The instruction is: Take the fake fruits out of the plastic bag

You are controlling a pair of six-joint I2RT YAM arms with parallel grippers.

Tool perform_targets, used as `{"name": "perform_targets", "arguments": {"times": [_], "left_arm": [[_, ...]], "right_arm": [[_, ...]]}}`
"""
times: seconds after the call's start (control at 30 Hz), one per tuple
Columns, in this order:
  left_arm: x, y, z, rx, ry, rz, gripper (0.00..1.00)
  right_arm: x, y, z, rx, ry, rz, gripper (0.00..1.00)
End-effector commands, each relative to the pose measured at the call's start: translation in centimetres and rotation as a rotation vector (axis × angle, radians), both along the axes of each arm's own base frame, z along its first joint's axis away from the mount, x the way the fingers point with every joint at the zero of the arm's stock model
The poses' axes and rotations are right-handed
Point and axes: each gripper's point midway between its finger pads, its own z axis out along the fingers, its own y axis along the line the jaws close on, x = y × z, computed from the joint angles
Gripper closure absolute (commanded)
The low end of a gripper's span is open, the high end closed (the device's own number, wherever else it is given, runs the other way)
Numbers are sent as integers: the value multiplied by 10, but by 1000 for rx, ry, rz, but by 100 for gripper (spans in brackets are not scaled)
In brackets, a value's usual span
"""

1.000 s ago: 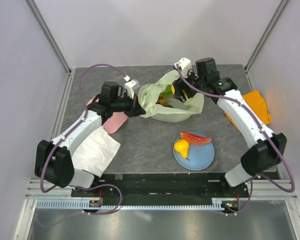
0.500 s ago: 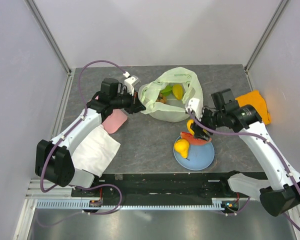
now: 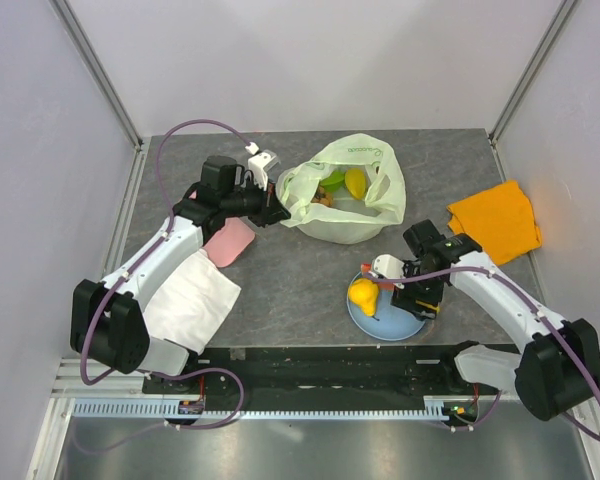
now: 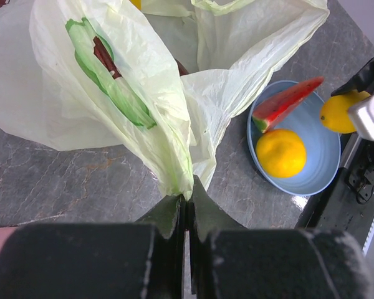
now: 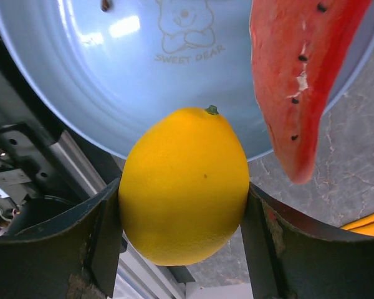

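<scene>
The plastic bag (image 4: 112, 81) lay at the far middle of the counter (image 3: 280, 270) with its mouth gaping upward. The left pincer (image 4: 187, 215) was closed tight on a gathered fold of the bag's near edge, drawing that side toward the arm. The film looked thin, crinkly and nearly weightless, so it would probably slide and collapse rather than stay put. A pinch on a bunched edge or a loop handle seemed the sound hold, since a single layer might slip out or tear. Inside the bag, the overhead view showed a green fruit (image 3: 332, 180) and a yellow fruit (image 3: 356, 183) side by side, with something darker next to them that was too small to name. The right pincer (image 5: 182, 205), its jaws set wide, had a yellow lemon (image 5: 187, 162) clasped across its middle over the edge of the light-blue plate (image 5: 81, 75); whether the lemon touched the plate could not be told. On the plate lay a watermelon slice (image 5: 302, 75) and a rounded yellow fruit (image 4: 280, 152). The fruits appeared hard, light and glossy, so a glancing grip would likely squirt them out. Taking each across its widest part, fingers square to it, seemed best, and the thin slice by its flat faces. Dropped from any height, they would probably roll off the shallow plate.
</scene>
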Motion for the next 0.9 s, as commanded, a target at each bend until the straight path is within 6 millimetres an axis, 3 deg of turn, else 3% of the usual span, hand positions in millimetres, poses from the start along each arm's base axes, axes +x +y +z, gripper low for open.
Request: {"name": "perform_targets", "arguments": {"times": [0.0, 0.17, 0.37, 0.43, 0.53, 0.57, 0.6, 0.63, 0.67, 0.7, 0.73, 0.77, 0.87], "left_arm": [[5, 5, 15, 2, -73, 4, 99], [4, 6, 13, 2, -65, 5, 98], [4, 5, 12, 0, -61, -1, 98], [5, 5, 11, 0, -62, -4, 98], [3, 4, 9, -7, -51, -10, 98], [2, 3, 10, -11, -48, -16, 99], [1, 2, 10, -14, -46, -20, 98], [0, 2, 10, -16, -45, -20, 98], [-1, 2, 9, -18, -43, -24, 98], [-2, 2, 6, -16, -35, -25, 98], [-3, 2, 6, -17, -34, -26, 99], [-3, 2, 6, -20, -34, -28, 98], [-8, 2, 3, -25, -24, -36, 98]], "right_arm": [[19, -11, -10, -71, -67, 1, 53], [28, -8, -23, -88, -40, -54, 45], [32, -7, -21, -87, -47, -74, 20], [29, -13, -19, -117, -40, -78, 2], [19, -22, -3, -148, -32, -78, 2], [24, -21, 14, -141, -62, -68, 2], [11, -27, 29, -150, -36, -54, 2], [11, -28, 44, -146, -53, -48, 2], [24, -24, 72, -119, -130, -41, 2], [24, -24, 89, -105, -166, -40, 2], [33, -21, 104, -84, -219, -44, 2], [48, -15, 131, -43, -315, -57, 2], [92, 11, 177, 114, -504, -140, 2]]}}
